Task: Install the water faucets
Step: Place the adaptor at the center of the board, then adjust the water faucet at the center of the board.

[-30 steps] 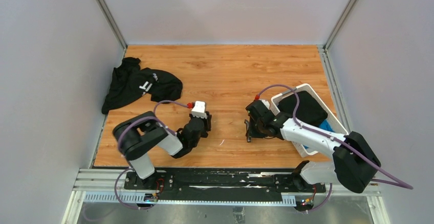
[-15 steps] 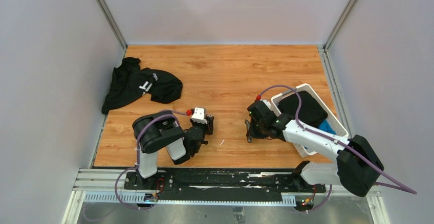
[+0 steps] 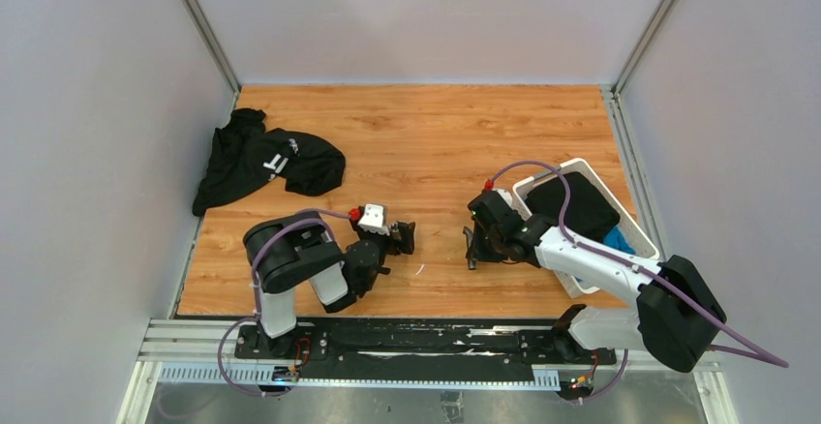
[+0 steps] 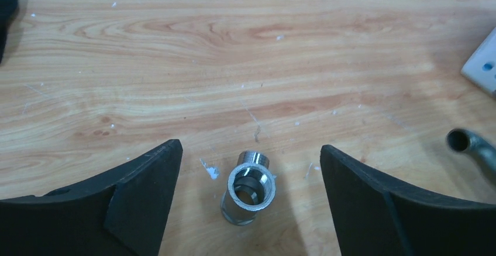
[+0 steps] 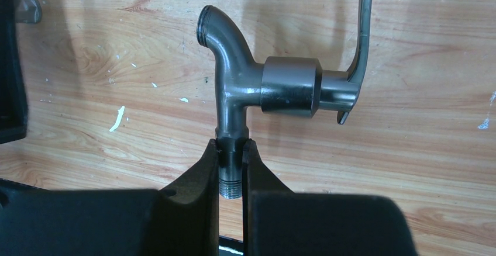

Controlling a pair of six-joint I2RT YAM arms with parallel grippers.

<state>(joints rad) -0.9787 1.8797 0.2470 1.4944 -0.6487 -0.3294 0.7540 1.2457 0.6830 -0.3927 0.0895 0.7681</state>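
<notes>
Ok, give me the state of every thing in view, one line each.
left gripper: jaws wide open, holding nothing.
right gripper: jaws shut on the faucet's threaded stub.
faucet: held, not joined to the fitting.
fitting: loose on the table between the left jaws, untouched.
black garment: crumpled at the far left.
white basket: holds dark cloth and something blue.

Wood tbl [image 3: 436,134], plain grey walls [image 3: 426,17]
</notes>
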